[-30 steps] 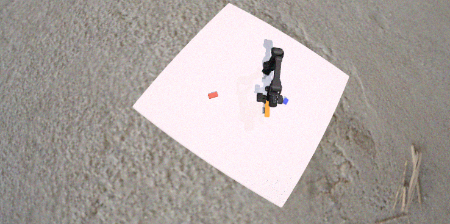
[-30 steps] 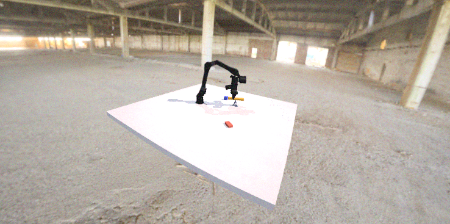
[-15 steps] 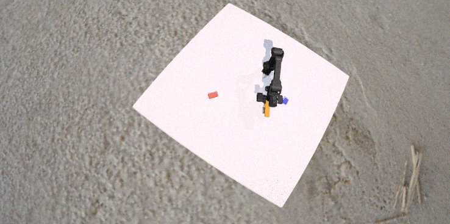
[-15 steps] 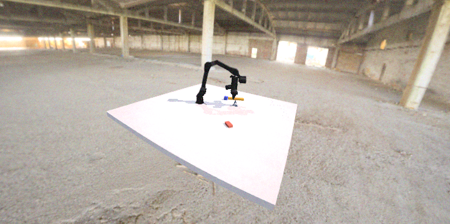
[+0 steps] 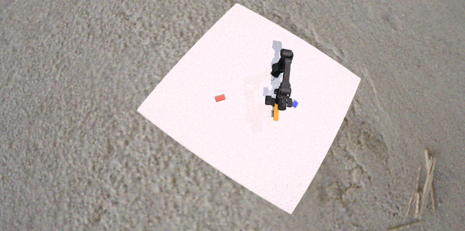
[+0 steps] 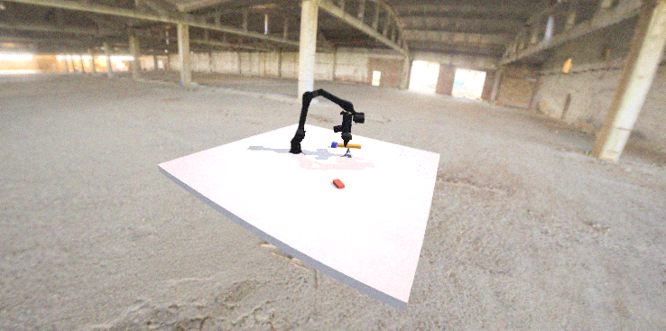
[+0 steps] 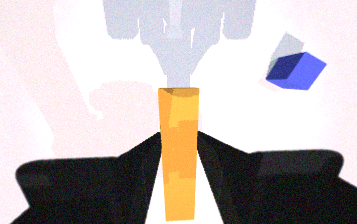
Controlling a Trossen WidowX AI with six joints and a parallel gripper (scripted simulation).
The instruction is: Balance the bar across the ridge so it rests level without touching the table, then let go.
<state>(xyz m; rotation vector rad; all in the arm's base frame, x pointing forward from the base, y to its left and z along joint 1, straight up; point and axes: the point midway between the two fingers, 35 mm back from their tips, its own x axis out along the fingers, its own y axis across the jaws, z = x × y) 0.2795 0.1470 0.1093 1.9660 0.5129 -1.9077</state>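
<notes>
My gripper (image 6: 346,144) (image 7: 178,135) is shut on an orange bar (image 5: 276,114) (image 6: 355,146) (image 7: 180,160). The fingers press on its two long sides. The bar looks about level and is held above the table, with its shadow apart from it. In the top view the hand hides the bar's rear part. A red block (image 5: 220,97) (image 6: 338,183) lies on the table, well away from the bar. A small blue block (image 5: 295,104) (image 6: 334,144) (image 7: 301,72) is close beside the hand. I cannot tell for sure which block is the ridge.
The white table (image 5: 195,82) (image 6: 261,188) has its near edge in the exterior view in front of the red block. The arm's base (image 6: 295,146) stands on the table behind the hand. Shadows of the arm fall around the bar.
</notes>
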